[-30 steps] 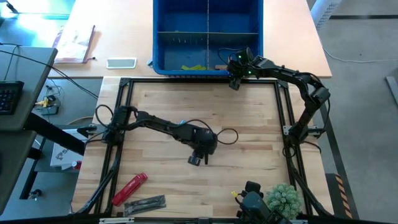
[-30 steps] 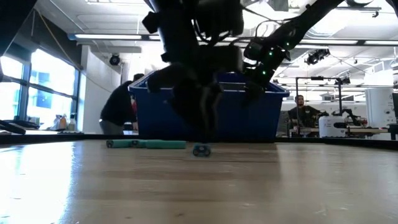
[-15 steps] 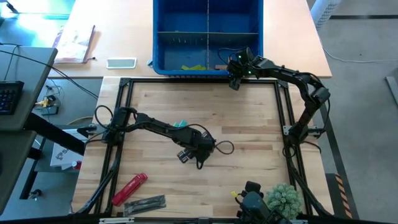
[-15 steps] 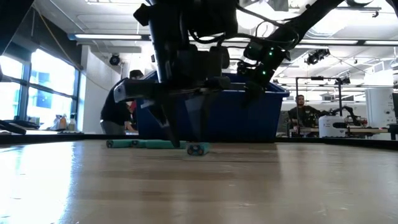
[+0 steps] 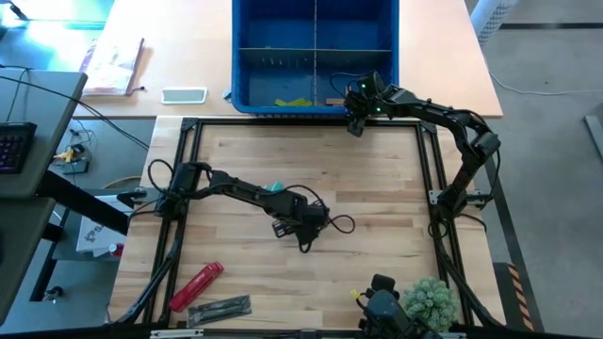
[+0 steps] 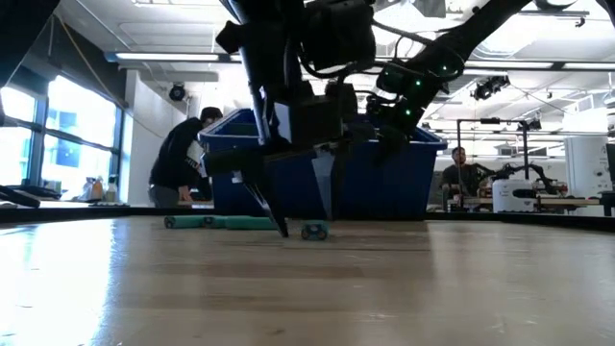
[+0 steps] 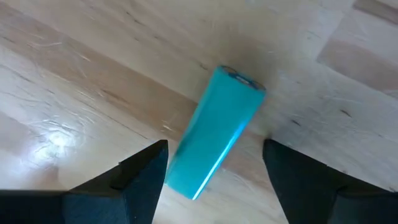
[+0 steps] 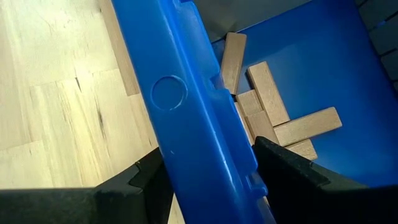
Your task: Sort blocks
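Two slim black jointed arms, matte, with looping black cables. The left hand (image 5: 303, 239) has dark wedge-shaped fingers (image 7: 140, 180); the right hand (image 5: 354, 125) carries small green lights.

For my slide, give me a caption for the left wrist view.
Open left gripper poised over a teal block lying on the wooden table.

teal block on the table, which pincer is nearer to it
Left. The left pincer hangs open right over the teal block, one finger on each side. The right pincer is far off at the blue bin's front edge.
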